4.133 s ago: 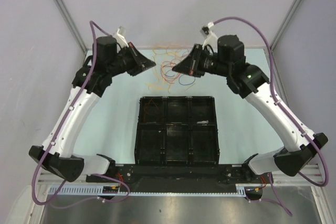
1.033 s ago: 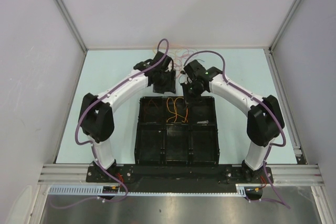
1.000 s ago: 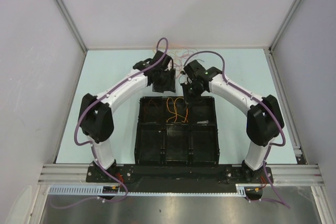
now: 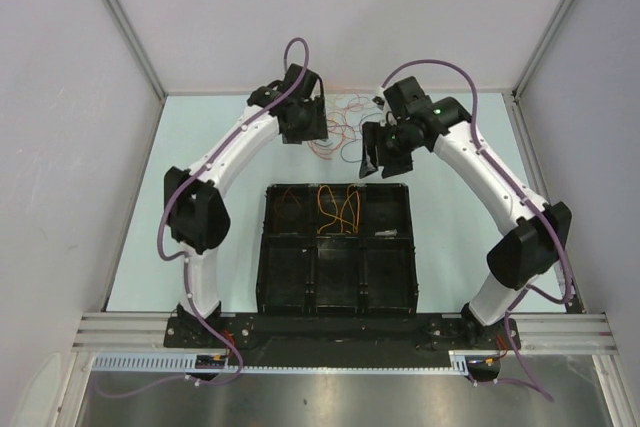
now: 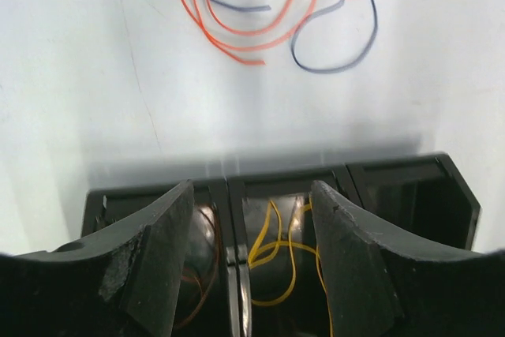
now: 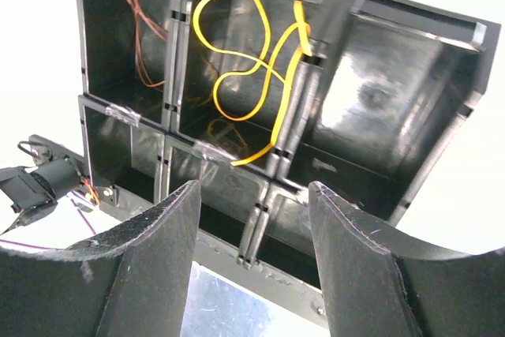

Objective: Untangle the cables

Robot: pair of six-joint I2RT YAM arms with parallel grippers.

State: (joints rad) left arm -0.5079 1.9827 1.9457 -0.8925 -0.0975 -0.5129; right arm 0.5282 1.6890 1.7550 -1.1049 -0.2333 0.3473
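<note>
Hovers with left pincer [image 5: 252, 195] and right pincer [image 6: 254, 191] both spread, pinching nothing. Flanks the cables [image 4: 335, 132] tangled on the surface [image 4: 210, 147] just beyond the black tray [image 4: 412, 247], with one yellow cable [image 4: 337, 209] in its far middle compartment [image 4: 338, 230].

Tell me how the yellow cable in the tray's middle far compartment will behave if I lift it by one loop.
Probably floppy: the yellow cable lies in loose, uneven loops, so it should sag and trail. Likely very light, being thin. It may snag, since one strand lies against the divider of the black tray.
</note>
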